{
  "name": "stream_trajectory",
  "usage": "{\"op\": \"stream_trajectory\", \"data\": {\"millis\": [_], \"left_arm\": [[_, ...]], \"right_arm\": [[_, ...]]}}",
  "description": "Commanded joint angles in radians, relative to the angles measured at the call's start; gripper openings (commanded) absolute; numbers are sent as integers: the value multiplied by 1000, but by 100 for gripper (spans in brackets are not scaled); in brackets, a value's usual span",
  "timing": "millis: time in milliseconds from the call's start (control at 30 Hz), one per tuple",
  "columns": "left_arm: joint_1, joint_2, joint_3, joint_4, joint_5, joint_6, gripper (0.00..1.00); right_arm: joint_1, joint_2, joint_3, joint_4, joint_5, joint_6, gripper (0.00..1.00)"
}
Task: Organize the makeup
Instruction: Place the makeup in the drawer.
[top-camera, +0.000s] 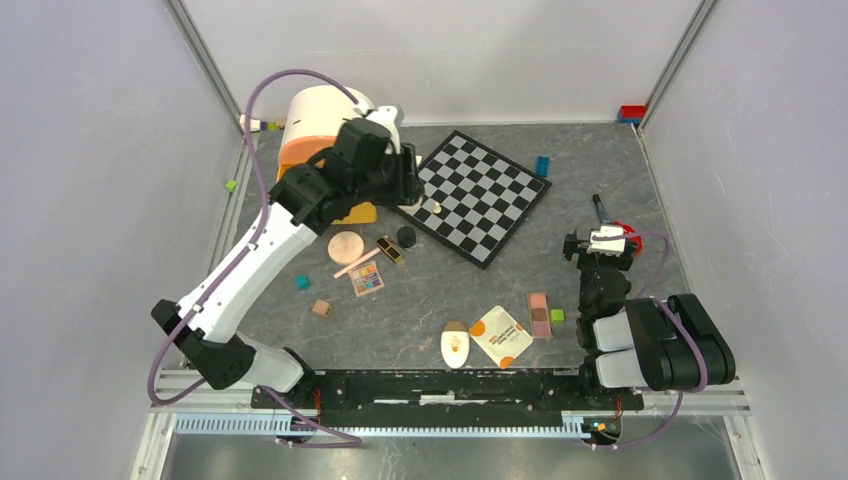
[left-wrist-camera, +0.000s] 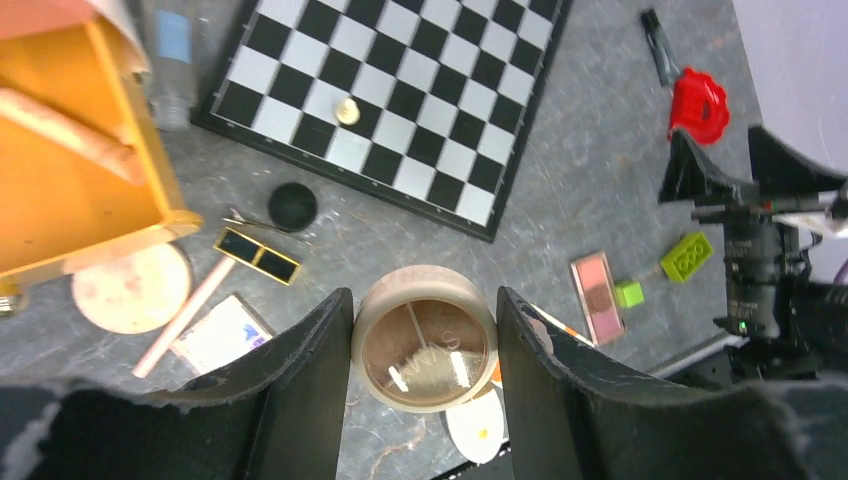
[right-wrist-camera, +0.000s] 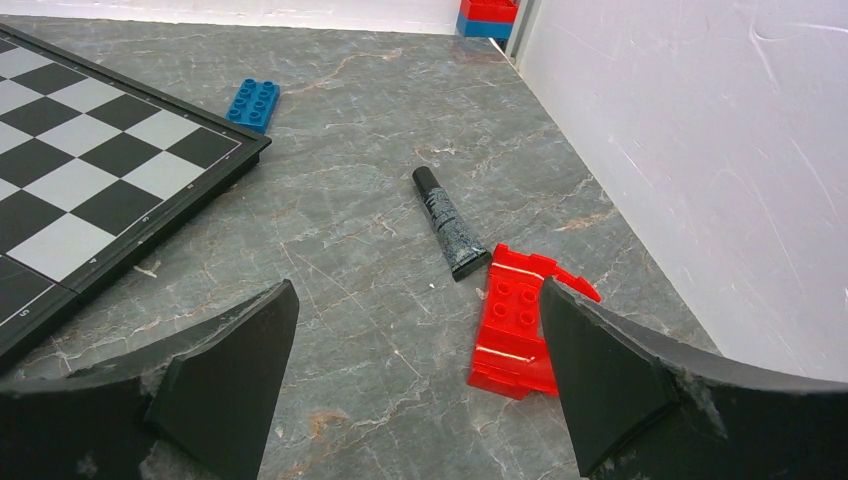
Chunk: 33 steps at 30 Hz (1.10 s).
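My left gripper (left-wrist-camera: 425, 297) is shut on a round beige powder jar (left-wrist-camera: 425, 340) with a clear lid, held above the table next to the orange organizer (top-camera: 318, 135). Below it lie the round peach compact (top-camera: 346, 247), the eyeshadow palette (top-camera: 367, 280), a pink brush (top-camera: 356, 264), a black-gold case (top-camera: 391, 250) and a black round cap (top-camera: 406, 236). The cream oval (top-camera: 456, 346), the white-orange sachet (top-camera: 500, 335) and the blush palette (top-camera: 539, 314) lie near the front. My right gripper (right-wrist-camera: 415, 370) is open and empty, near a black tube (right-wrist-camera: 448, 222).
The chessboard (top-camera: 478, 195) lies in the middle with a small cream piece on it. A red toy piece (right-wrist-camera: 515, 320) sits by my right fingers. A blue brick (right-wrist-camera: 252, 103), green cube (top-camera: 557, 315), teal cube (top-camera: 302, 282) and tan cube (top-camera: 321, 308) are scattered. Walls close three sides.
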Motion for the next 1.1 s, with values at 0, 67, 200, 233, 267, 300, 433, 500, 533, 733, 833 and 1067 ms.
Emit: {"op": "stream_trajectory", "data": {"millis": [0, 67, 200, 233, 267, 300, 433, 500, 533, 733, 833, 1067], "left_arm": [[88, -52, 77, -28, 70, 78, 44], [117, -54, 93, -39, 73, 90, 45], [188, -53, 101, -49, 101, 96, 45], [212, -53, 99, -49, 108, 94, 45], [230, -53, 96, -49, 116, 91, 45], [251, -49, 96, -48, 118, 89, 45], [312, -32, 85, -48, 110, 78, 45], [351, -30, 55, -33, 114, 61, 45], [375, -29, 37, -22, 121, 55, 45], [488, 8, -61, 40, 157, 41, 44], [506, 22, -98, 81, 144, 37, 44], [511, 94, -132, 163, 66, 76, 44]], "right_arm": [[-1, -6, -118, 31, -5, -12, 97], [-1, -6, -117, 31, -5, -12, 97], [-1, -5, -117, 31, -6, -12, 98], [-2, -6, -118, 31, -5, -12, 97], [-2, -6, -118, 31, -5, -11, 97], [-1, -6, -118, 31, -5, -12, 98], [-1, -6, -118, 31, -4, -12, 98], [-3, -6, -117, 31, -6, -12, 97], [-1, -6, -117, 31, -5, -12, 97], [-1, -6, -117, 31, -5, -12, 97], [-2, -6, -118, 31, -5, -12, 97], [-1, -6, -118, 31, -5, -11, 97]]}}
